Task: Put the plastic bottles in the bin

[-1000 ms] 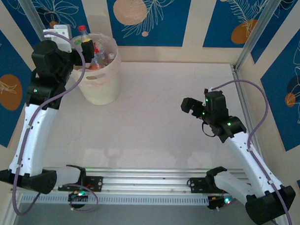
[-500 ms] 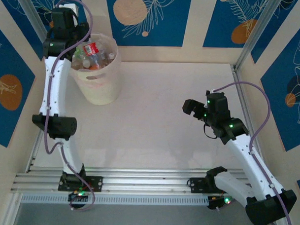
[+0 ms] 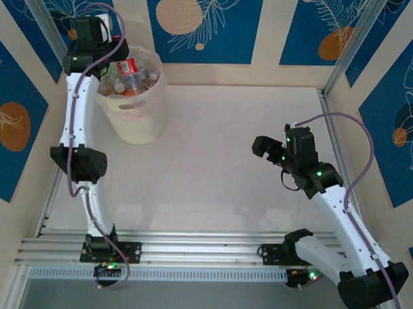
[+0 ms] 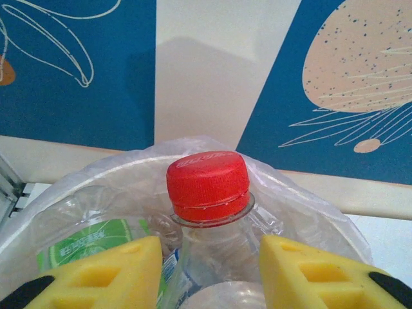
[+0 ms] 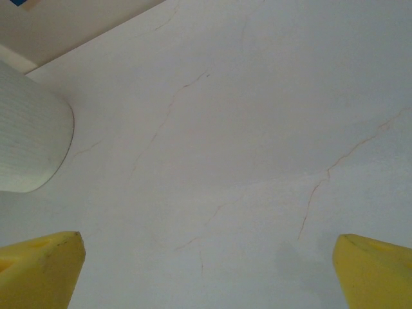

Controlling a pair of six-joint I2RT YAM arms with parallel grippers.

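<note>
So the left gripper [image 4: 209, 252] is hovering over the bin [image 3: 136, 118] in the far-left corner of the table [image 3: 213, 168], pads [image 4: 116, 264] flanking a red-capped bottle [image 4: 207, 187] for the drop (can't tell if they're gripping), while the right gripper [image 5: 206, 270] is waiting wide open near the right edge.

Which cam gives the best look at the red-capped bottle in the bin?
Left wrist: red-capped bottle close up, cap and neck sharp between the yellow fingers. Top external shows only its cap, peeking out by the left gripper. Right wrist faces the table.
</note>
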